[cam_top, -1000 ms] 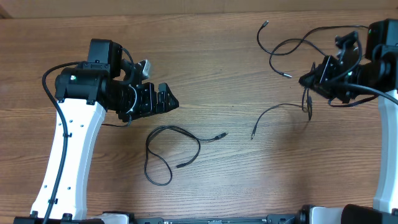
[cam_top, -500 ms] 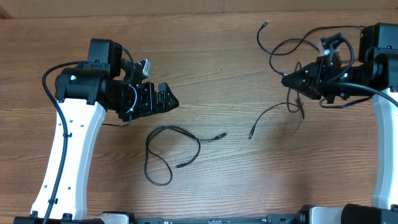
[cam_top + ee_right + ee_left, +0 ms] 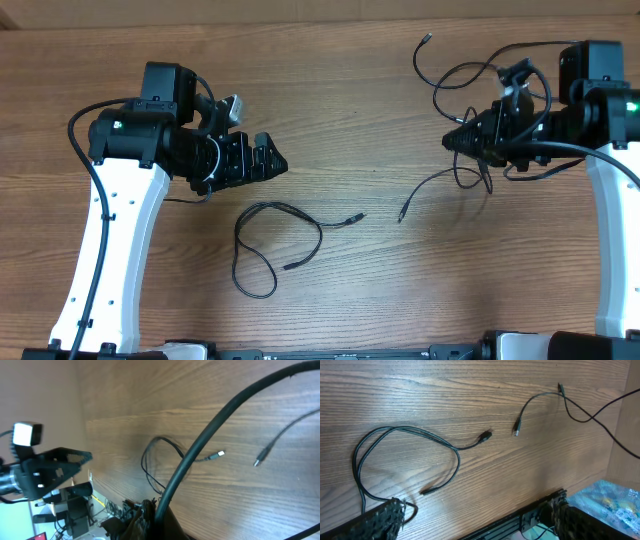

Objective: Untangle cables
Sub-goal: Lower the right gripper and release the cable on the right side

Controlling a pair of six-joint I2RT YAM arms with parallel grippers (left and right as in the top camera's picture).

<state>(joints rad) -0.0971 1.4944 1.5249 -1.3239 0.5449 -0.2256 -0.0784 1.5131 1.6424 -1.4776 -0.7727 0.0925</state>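
1. My right jaws, clamped shut on what looks like one cable [image 3: 428, 179], have moved left well above the surface [image 3: 350, 100] this past second, and its plug end trails along.
2. That brings it closer to the far cable's plug end, and the two may still cross near my wrist.
3. My left jaws hang wide open above the looped cable [image 3: 275, 204], which lies free.

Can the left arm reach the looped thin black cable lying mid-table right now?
Probably yes: the left gripper has its jaws open beside the looped thin black cable, bare wooden table between, nothing covering it.
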